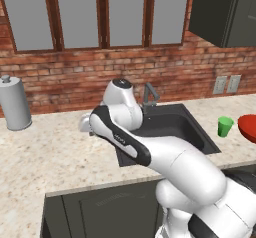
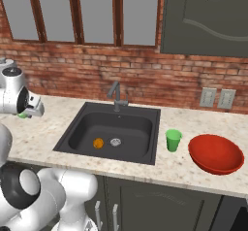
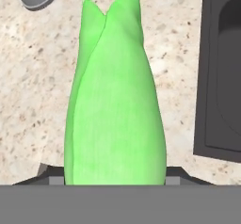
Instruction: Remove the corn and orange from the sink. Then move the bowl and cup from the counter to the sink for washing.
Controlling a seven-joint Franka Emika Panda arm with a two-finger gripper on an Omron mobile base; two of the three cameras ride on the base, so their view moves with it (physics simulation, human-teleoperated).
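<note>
fingers [image 3: 115,183]: parted about the width of the cob and clamped on the corn, down at the bottom edge of the hand view, both tips mostly hidden behind the husk
corn [image 3: 115,100]: bright green, held between the fingers, its split, pointed husk tip reaching away from them over the speckled desk [image 3: 33,91]; a sliver of green also peeks out under the hand in the right base view, above the desk left of the basin
sink [image 2: 114,130]: dark basin, off to the right of the fingers in the hand view, its rim close beside the corn
orange [image 2: 98,143]: inside the sink, next to the silver drain [image 2: 115,141], well away from the fingers
cup [image 2: 173,140]: green, upright on the desk just past the sink's far edge from the fingers
bowl [image 2: 215,154]: red, on the desk beyond the cup, farthest from the fingers
grey canister [image 1: 15,104]: upright on the desk, out ahead of the corn's tip
</note>
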